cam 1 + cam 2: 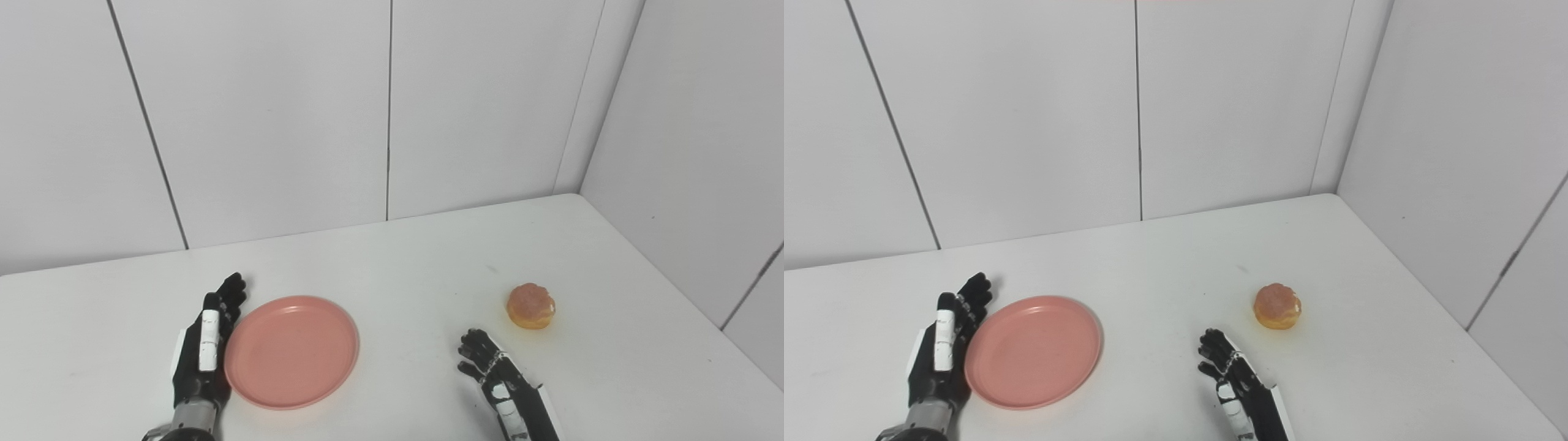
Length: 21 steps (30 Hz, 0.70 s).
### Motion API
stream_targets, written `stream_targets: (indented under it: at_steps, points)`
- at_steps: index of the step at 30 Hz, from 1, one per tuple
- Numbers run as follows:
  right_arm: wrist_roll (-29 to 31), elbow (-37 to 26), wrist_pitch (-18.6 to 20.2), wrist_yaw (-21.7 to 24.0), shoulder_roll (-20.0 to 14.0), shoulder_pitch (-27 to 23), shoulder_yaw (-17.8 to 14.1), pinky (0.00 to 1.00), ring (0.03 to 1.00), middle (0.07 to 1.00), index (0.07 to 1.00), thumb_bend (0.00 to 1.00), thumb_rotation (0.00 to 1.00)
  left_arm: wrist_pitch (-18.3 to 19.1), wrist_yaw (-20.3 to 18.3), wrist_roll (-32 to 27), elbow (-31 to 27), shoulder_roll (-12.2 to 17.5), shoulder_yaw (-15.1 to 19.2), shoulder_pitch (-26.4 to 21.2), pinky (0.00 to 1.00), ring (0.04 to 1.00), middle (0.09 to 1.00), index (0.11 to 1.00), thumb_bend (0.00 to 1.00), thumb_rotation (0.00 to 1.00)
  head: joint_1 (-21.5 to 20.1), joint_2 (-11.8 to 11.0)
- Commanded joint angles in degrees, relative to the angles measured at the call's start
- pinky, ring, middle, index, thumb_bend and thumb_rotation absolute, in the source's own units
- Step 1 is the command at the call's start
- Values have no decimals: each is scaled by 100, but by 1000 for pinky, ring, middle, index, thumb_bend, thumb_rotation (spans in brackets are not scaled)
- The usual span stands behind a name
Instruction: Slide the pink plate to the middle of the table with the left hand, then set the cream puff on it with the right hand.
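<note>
The pink plate [291, 350] lies flat on the white table [398, 275], left of the middle. My left hand [206, 343] stands edge-on against the plate's left rim, fingers straight and together, holding nothing. The cream puff [530, 305], golden with a pinkish top, sits on the table to the right. My right hand [490, 370] rests near the front edge, below and left of the puff and apart from it, fingers loosely spread and empty. The same scene shows in the right eye view: plate [1033, 351], puff [1277, 305], left hand [943, 349], right hand [1228, 367].
White wall panels stand close behind the table and along its right side [674, 153], meeting in a corner at the far right. The table's right edge runs diagonally toward the front right.
</note>
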Motion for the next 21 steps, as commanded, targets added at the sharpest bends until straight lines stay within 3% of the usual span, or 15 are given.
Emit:
stream_targets:
  at_steps: [1,11,21]
  points:
    - [-77,831,290,104,384,-32,357,841,871,872,859,801,859,35,35,53,65,-32,-44,-53,976,924,895,799,994,913,-63,-25]
    - [-150,939,202,43,451,-77,394,835,867,871,860,812,859,55,6,36,6,-33,-85,-45,985,926,897,802,956,924,-288,-89]
    - [-298,926,106,12,348,-76,376,849,875,879,871,810,894,57,42,45,5,-74,-94,-10,988,925,890,792,954,916,-22,67]
